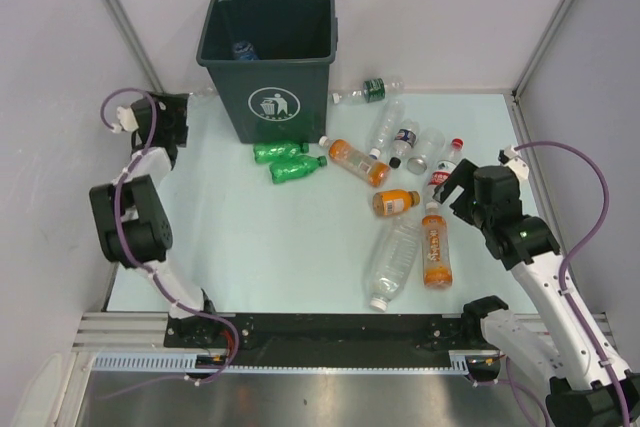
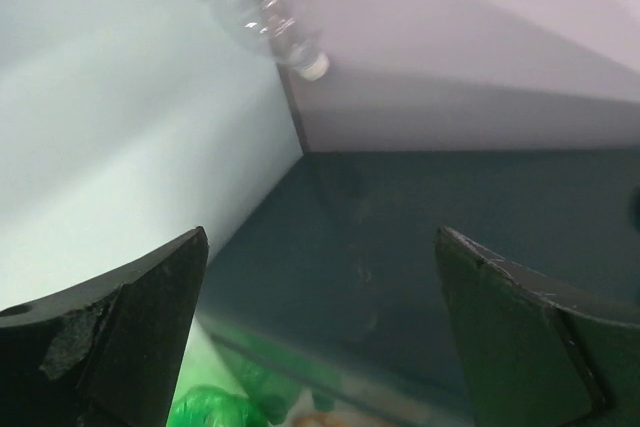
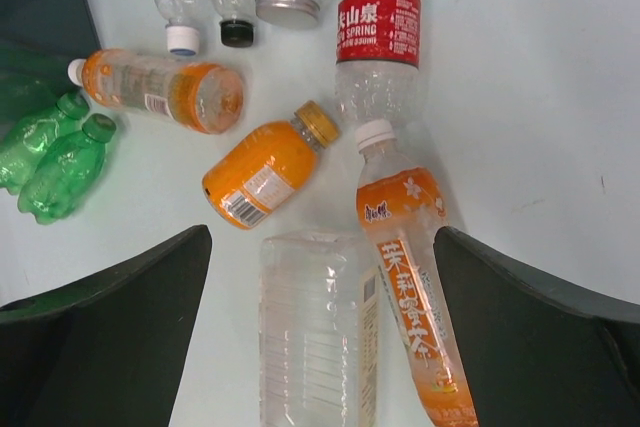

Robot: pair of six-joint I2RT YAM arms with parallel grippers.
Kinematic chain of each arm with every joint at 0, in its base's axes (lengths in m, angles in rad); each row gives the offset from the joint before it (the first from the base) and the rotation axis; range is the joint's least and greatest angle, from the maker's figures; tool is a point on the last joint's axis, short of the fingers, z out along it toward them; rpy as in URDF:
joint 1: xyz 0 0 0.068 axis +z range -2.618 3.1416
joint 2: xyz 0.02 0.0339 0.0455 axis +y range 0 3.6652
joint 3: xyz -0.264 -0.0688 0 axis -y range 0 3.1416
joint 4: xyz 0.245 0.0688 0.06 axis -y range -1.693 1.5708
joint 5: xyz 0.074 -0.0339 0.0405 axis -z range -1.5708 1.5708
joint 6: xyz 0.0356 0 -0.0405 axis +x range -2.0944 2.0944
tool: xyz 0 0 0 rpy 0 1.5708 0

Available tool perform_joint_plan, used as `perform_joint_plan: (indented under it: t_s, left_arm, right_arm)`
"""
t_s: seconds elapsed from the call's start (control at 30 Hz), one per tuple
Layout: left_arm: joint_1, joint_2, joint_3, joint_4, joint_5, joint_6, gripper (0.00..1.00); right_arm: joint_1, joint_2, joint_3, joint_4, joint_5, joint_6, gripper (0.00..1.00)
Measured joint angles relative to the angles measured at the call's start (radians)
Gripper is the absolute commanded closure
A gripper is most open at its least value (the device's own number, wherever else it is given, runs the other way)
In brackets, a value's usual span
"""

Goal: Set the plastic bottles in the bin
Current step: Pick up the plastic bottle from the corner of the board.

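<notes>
Step in hand, by my judgement: picking the next bottle to grasp, with the task at an early stage.

- The bin [image 1: 232, 87] stands at the far edge of the desk [image 1: 250, 237], left of centre. One blue-labelled bottle [image 1: 243, 49] shows inside it.
- The other plastic bottles [image 1: 405, 142] lie on the desk, most of them clustered toward the right edge. Two green bottles [image 1: 288, 160] lie just in front of the bin, and one dark-labelled bottle [image 1: 371, 90] lies at the far edge.
- The right gripper [image 3: 320, 242] hovers over the right-hand cluster with its jaws spread and nothing held. Below it lie a large clear bottle [image 3: 315, 332] and a tall orange-labelled bottle [image 3: 405, 267], side by side and touching.
- The left gripper [image 2: 320, 247] is by the far-left corner, jaws apart and empty. It faces the bin's side wall. A clear white-capped bottle [image 2: 265, 2] lies beyond it against the back wall.

Next move, as I judge it: the left arm should close on one bottle only, with its jaws across the body. The two beneath the right gripper touch, so a finger there could nudge the neighbour.

Writing:
- The red-labelled bottle [image 3: 378, 22] reads "SPRING" under Chinese characters.
- The tall orange label carries vertical Chinese characters and white flowers.
- The small orange bottle [image 3: 265, 175] has print too fine to read.
- The bin front bears a white litter pictogram.
</notes>
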Motion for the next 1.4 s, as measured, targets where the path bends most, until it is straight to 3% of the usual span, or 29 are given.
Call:
perform_joint_plan:
  t_s: [0.2, 0.53, 0.97, 1.4]
  left_arm:
    - [-0.002, 0.278, 0.043, 0.15, 0.026, -0.163, 0.03]
    - [-0.005, 0.459, 0.21, 0.327, -0.076, -0.229, 0.02]
    - [-0.007, 0.661, 0.477, 0.27, -0.161, -0.313, 0.03]
    - [-0.009, 0.934, 0.9, 0.189, -0.178, -0.293, 0.03]
  right_arm:
    - [-0.005, 0.015, 0.0, 0.054, 0.042, -0.011, 0.0]
    - [-0.038, 0.079, 0.0, 0.119, 0.062, -0.032, 0.0]
    - [-0.063, 0.132, 0.0, 0.146, 0.078, -0.031, 0.0]
    - [-0.079, 0.179, 0.0, 0.169, 0.087, -0.024, 0.0]
